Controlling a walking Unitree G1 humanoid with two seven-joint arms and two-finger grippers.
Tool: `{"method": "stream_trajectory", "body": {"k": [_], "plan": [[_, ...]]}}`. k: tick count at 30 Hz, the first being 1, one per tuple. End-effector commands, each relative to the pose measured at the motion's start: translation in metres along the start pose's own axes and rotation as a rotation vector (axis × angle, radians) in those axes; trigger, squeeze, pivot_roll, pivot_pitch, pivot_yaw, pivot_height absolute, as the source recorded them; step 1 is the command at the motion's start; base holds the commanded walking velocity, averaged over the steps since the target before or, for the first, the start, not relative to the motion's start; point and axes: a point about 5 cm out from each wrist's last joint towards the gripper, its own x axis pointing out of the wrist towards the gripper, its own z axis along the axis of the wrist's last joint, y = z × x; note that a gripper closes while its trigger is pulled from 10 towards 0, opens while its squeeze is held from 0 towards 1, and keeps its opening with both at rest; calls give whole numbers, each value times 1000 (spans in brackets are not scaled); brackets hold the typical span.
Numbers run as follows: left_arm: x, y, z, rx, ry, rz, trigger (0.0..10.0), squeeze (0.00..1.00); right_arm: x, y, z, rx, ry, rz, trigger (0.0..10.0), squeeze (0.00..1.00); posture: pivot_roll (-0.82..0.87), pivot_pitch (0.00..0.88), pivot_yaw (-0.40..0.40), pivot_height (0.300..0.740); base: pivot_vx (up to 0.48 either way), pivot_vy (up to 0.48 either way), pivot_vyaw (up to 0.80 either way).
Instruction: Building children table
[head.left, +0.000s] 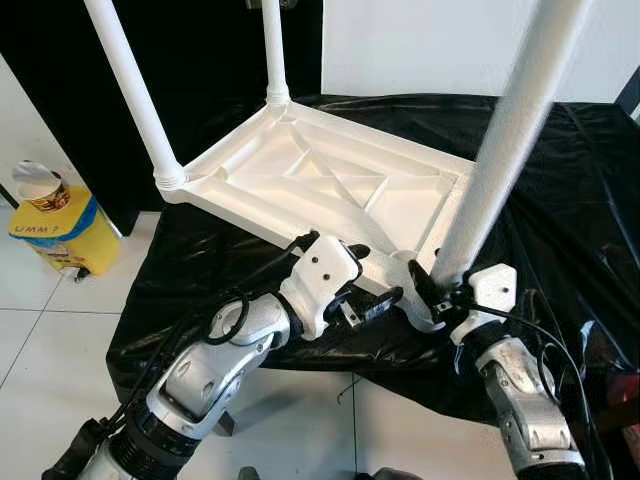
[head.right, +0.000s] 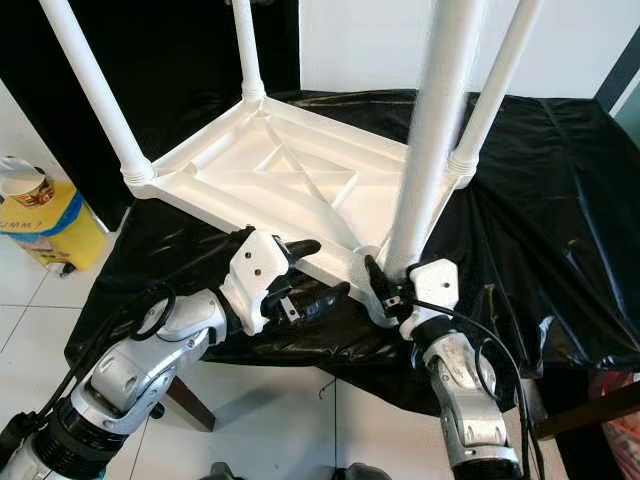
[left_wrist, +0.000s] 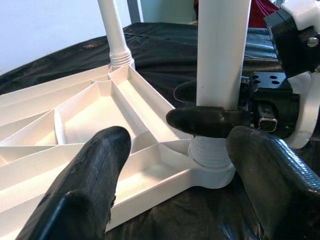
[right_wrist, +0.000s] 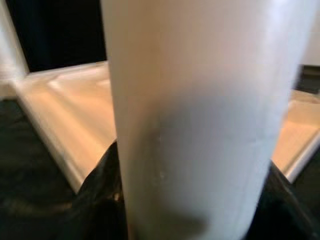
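The right gripper (head.right: 385, 285) clasps the near table leg (head.right: 432, 140) low down, while the left gripper (head.right: 305, 270) hovers released beside the upturned tabletop (head.right: 270, 175).

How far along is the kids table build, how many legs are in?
All four white legs stand in the corners of the upside-down tabletop on the black cover. Three look seated. In hand: the near-right leg, gripped just above its socket by the right gripper, apparently being tightened. The left gripper is open beside the near edge. Left: finishing that leg, then turning the table upright.
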Motion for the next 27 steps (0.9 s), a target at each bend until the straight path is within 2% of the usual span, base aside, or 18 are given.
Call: {"method": "stream_trajectory", "body": {"k": [1, 5, 12, 15, 16, 18, 19, 20, 21, 22, 23, 25, 27], "plan": [[-1, -3, 2, 0, 0, -95, 10000, 0, -15, 1, -32, 100, 161, -43, 10000, 0, 24, 83, -10, 740, 0, 0, 0], [-2, -4, 2, -2, 1, -97, 10000, 0, -15, 2, -33, 131, 162, -60, 10000, 0, 25, 85, -8, 740, 0, 0, 0], [-2, -3, 2, 1, 4, -94, 10000, 0, -14, 3, -33, 104, 159, -40, 10000, 0, 26, 86, -11, 740, 0, 0, 0], [-1, -4, 2, 2, 3, -91, 10000, 0, -13, 2, -33, 93, 170, -74, 10000, 0, 27, 87, -13, 740, 0, 0, 0], [-1, -4, 2, 2, 3, -91, 10000, 0, -12, -1, -34, 92, 173, -135, 10000, 0, 30, 87, -16, 740, 0, 0, 0], [-1, -5, 2, 2, 3, -92, 10000, 0, -11, -4, -34, 92, 175, -177, 10000, 0, 30, 87, -16, 740, 0, 0, 0], [-1, -5, 2, 1, 2, -91, 10000, 0, -10, -7, -34, 79, 170, -249, 10000, 0, 33, 88, -18, 740, 0, 0, 0], [-1, -5, 2, 1, 2, -91, 10000, 0, -10, -7, -34, 79, 170, -249, 10000, 0, 33, 88, -18, 740, 0, 0, 0], [-2, -5, 2, 1, 3, -89, 10000, 0, -8, -9, -33, 75, 160, -339, 10000, 0, 38, 89, -19, 740, 0, 0, 0], [-2, -5, 2, 1, 3, -89, 10000, 0, -8, -9, -33, 75, 160, -339, 10000, 0, 38, 89, -19, 740, 0, 0, 0], [-2, -5, 2, 1, 3, -87, 10000, 0, -6, -10, -30, 71, 131, -411, 10000, 0, 38, 89, -19, 740, 0, 0, 0], [-3, -5, 2, 0, 6, -85, 10000, 0, -3, -7, -26, 122, 98, -523, 10000, 0, 41, 90, -19, 740, 0, 0, 0], [-3, -6, 2, -1, 6, -85, 10000, 0, 1, -2, -24, 112, 86, -499, 10000, 0, 48, 90, -21, 740, 0, 0, 0]]}}
